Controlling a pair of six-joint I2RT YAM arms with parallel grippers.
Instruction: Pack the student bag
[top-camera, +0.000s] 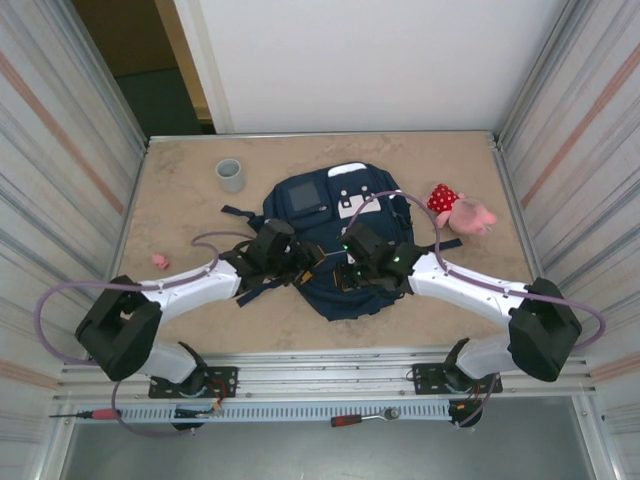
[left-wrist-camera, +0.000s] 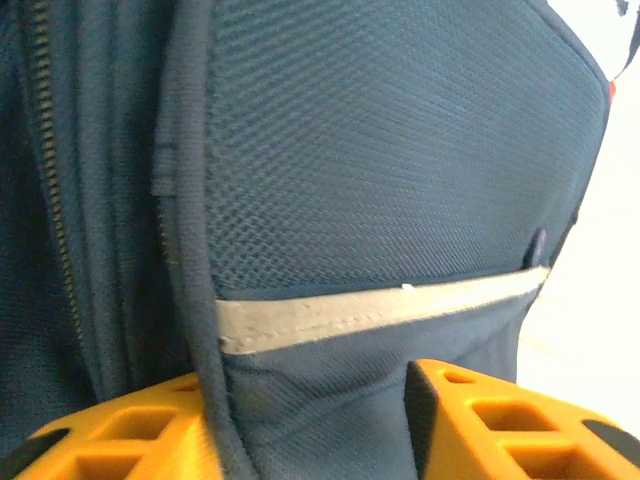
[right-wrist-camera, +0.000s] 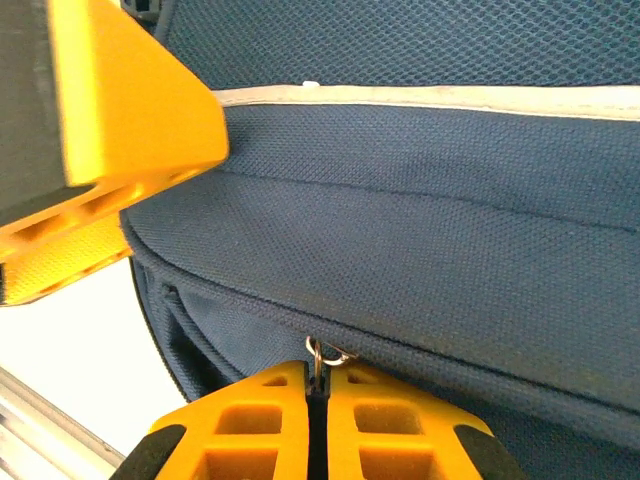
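The large navy-blue fabric student bag (top-camera: 340, 300) lies flat in the middle of the counter (top-camera: 190, 205), with its white-patched top toward the far edge. Both arms reach in over its near half. The right end effector (right-wrist-camera: 318, 372) is closed on a small metal zipper pull (right-wrist-camera: 322, 352) at the bag's seam, its orange fingers pressed together. The left end effector (left-wrist-camera: 310, 405) straddles a fold of the bag's fabric just under the thin reflective stripe (left-wrist-camera: 380, 310). Its fingers stand apart, and whether they clamp the fold cannot be told. A grey cylindrical cup (top-camera: 231, 175) stands toward the far left corner. A pink plush toy (top-camera: 470, 212) lies near the right edge, and a small pink object (top-camera: 160, 262) lies near the left edge.
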